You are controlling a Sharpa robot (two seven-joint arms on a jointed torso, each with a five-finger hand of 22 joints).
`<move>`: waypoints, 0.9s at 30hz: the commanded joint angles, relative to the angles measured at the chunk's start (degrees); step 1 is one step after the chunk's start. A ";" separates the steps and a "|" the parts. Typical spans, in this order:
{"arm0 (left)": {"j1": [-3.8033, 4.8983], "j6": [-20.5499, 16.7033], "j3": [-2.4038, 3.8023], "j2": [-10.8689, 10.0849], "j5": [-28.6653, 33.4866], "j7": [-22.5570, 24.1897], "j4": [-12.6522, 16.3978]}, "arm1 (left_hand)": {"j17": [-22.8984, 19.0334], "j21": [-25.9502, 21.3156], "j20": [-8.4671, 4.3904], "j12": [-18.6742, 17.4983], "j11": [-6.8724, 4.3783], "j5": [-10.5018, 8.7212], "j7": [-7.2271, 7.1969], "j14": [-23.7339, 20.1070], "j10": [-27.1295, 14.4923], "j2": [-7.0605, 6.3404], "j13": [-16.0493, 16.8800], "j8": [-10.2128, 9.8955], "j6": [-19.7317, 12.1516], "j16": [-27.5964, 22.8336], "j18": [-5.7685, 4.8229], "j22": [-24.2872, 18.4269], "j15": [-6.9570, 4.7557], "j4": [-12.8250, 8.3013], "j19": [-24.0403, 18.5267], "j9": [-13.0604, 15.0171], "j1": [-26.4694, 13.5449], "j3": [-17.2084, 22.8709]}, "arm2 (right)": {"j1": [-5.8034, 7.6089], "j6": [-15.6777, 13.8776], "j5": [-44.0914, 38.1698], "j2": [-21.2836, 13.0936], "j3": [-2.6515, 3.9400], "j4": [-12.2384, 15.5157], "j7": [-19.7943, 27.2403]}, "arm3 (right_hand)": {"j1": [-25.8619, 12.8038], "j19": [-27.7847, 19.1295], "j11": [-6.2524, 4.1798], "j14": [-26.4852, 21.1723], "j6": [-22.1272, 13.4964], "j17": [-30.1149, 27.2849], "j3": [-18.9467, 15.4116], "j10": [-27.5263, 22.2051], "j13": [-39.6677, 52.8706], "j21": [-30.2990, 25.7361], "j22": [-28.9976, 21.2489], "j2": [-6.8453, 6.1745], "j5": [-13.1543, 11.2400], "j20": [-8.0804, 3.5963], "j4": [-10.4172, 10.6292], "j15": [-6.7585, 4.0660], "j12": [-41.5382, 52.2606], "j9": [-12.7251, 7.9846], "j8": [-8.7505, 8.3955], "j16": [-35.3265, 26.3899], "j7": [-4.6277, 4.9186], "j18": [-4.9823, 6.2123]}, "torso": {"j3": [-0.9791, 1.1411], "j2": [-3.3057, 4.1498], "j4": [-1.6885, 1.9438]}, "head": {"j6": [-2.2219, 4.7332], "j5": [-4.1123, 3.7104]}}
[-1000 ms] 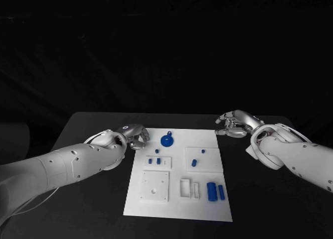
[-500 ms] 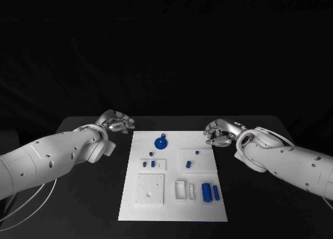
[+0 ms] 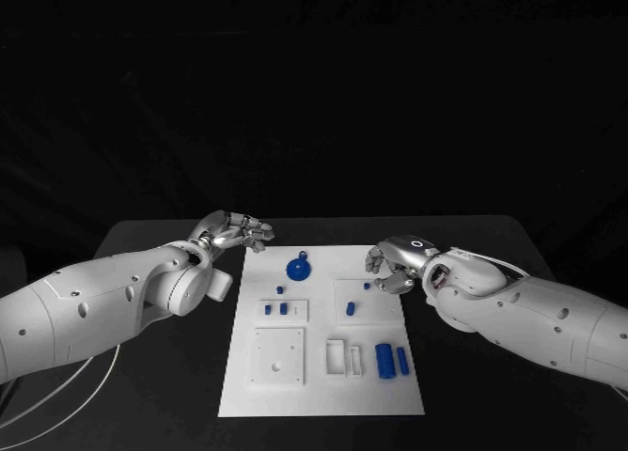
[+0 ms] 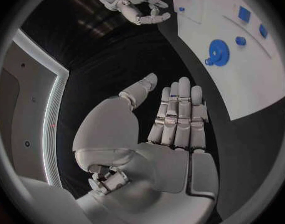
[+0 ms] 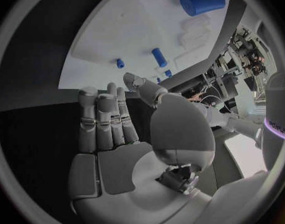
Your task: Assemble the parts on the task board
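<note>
looking down from the head view, we see the task board (image 3: 321,376) lying flat in the middle of the black table (image 3: 504,376), its long side running away from the robot. near the board's far end lies a round blue part (image 3: 298,271) with a small tab. nearer the robot, 2 small blue pegs (image 3: 274,308) sit in a raised square on the left, and 2 more small blue pegs sit in a raised square on the right. at the near right of the board, 2 blue cylinders (image 3: 390,361) lie side by side, next to white slotted blocks (image 3: 344,357). a plain white square plate (image 3: 279,356) with small holes takes the near left.

we find the left hand (image 3: 234,231) above the table just beyond the board's far left corner, apart from every part. in the left wrist view the left hand (image 4: 170,119) has its fingers straight and held together, the thumb apart, with nothing in it.

the right hand (image 3: 397,263) hovers at the board's right edge, near the right raised square. in the right wrist view the right hand (image 5: 114,119) shows straight fingers, thumb spread, palm bare, and it holds nothing.
</note>
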 commanded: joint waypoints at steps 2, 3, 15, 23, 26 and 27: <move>0.06 3.07 0.03 -0.07 2.61 3.01 0.81 | -0.19 -0.49 0.46 0.25 -0.09 -0.09 0.13 -0.24 0.15 0.26 -0.06 0.18 -0.39 -0.77 -0.91 -0.14 0.45 -0.17 -0.21 0.07 -0.24 -0.14 | -0.55 0.96 -6.35 0.89 -0.28 -0.10 -2.76 | 0.36 0.58 0.00 0.77 0.45 -0.11 0.62 0.48 -0.26 0.39 -0.07 -0.26 -0.44 0.02 0.04 0.09 -0.46 -0.06 0.26 0.34 -0.11 3.97 | 0.06 0.05 0.07 | -0.02 -0.23; 0.06 3.07 0.03 -0.07 2.68 3.12 0.91 | -0.52 -1.01 0.94 0.24 -0.10 -0.10 0.14 -1.07 0.20 0.34 -0.09 0.25 -0.43 -2.12 -0.82 -0.29 1.00 -0.35 -0.63 0.07 0.04 -0.19 | -0.64 1.22 -6.86 1.17 -0.38 -0.19 -2.99 | 0.56 0.86 0.01 0.99 0.51 -0.25 1.06 0.74 -0.54 0.41 -0.14 -0.47 -0.78 0.03 0.17 0.09 -0.87 -0.10 0.23 0.42 -0.12 3.97 | 0.06 0.05 0.04 | -0.02 -0.13; 0.06 3.20 0.03 -0.20 3.48 3.38 1.80 | -0.52 -1.48 1.38 0.17 -0.07 -0.11 0.18 -0.82 0.19 0.38 -0.18 0.37 -0.57 -3.65 -0.48 -0.29 1.35 -0.37 -0.59 0.04 0.20 -0.61 | -1.63 -0.27 -9.95 3.37 -1.01 -2.59 -5.59 | 0.97 1.97 0.32 1.80 0.40 -1.21 3.01 1.66 -2.45 0.28 -0.59 -1.89 -2.29 0.01 0.96 0.38 -3.76 -0.57 -0.23 0.75 0.03 3.97 | 0.02 0.07 0.06 | -0.19 0.28; 0.06 3.33 0.03 -0.32 3.88 3.40 1.86 | -0.47 -1.66 1.52 0.11 -0.01 -0.12 0.27 -0.78 0.07 0.30 -0.24 0.38 -0.68 -4.22 -0.39 -0.26 1.48 -0.33 -0.59 0.00 0.02 -0.88 | -1.89 -0.81 -11.01 4.17 -1.12 -2.99 -6.42 | 1.15 2.32 0.39 2.00 0.43 -1.60 3.87 2.13 -3.20 0.20 -0.77 -2.65 -3.26 -0.06 1.58 0.45 -4.83 -0.77 -0.36 0.90 0.07 3.97 | 0.06 0.05 0.06 | -0.31 0.58; 0.06 3.29 0.03 -0.32 3.90 3.37 1.87 | -0.45 -1.71 1.55 0.09 0.01 -0.12 0.29 -0.77 0.03 0.27 -0.26 0.37 -0.73 -4.35 -0.37 -0.25 1.50 -0.33 -0.60 -0.01 -0.02 -0.95 | -1.99 -0.50 -11.43 4.53 -1.23 -3.30 -6.65 | 1.14 2.38 0.39 2.03 0.51 -1.71 4.09 2.35 -3.37 0.17 -0.81 -2.81 -3.52 -0.06 1.82 0.44 -5.05 -0.81 -0.36 0.93 0.05 3.97 | 0.09 0.04 0.03 | -0.39 0.65; 0.06 3.33 0.03 -0.32 3.93 3.34 1.87 | -0.44 -1.72 1.56 0.09 0.01 -0.12 0.29 -0.76 0.02 0.27 -0.26 0.37 -0.74 -4.39 -0.36 -0.25 1.51 -0.32 -0.60 -0.02 -0.02 -0.96 | -2.05 -0.38 -11.43 4.62 -1.27 -3.42 -6.63 | 1.14 2.40 0.38 2.05 0.57 -1.74 4.15 2.44 -3.41 0.17 -0.82 -2.81 -3.59 -0.07 1.89 0.43 -5.10 -0.81 -0.34 0.95 0.04 3.97 | 0.09 0.05 0.03 | -0.37 0.67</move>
